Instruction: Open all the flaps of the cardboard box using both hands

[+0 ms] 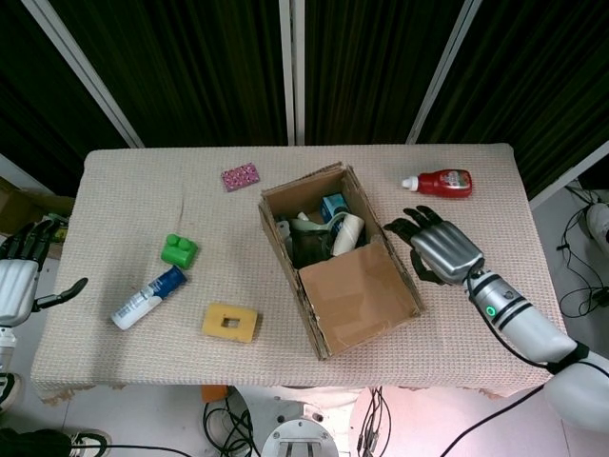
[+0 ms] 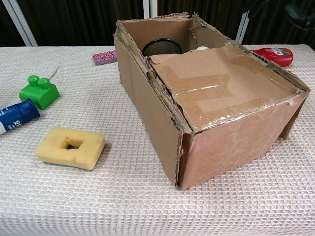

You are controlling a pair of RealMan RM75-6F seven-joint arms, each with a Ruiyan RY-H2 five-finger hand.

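From the head view, the brown corrugated cardboard box (image 1: 338,257) sits a little right of centre on the beige woven tablecloth (image 1: 124,190), turned at an angle, its far half open over a jumble of contents and its near half covered by one taped brown flap (image 1: 354,293) lying flat. The right hand (image 1: 440,249) hovers just beside the box's right wall with its dark fingers half curled and nothing in them; the left hand (image 1: 17,276) hangs off the table's left edge, well apart from the box, fingers splayed and empty. In the chest view the box (image 2: 162,113) takes up the centre and right of the frame, and the closed flap (image 2: 221,83) shows glossy tape running over its near edge. To lift it cleanly, the right hand would best hook fingertips under the flap's free far edge near the opening, while the left hand comes in to steady the opposite wall so the box does not skid or tip.
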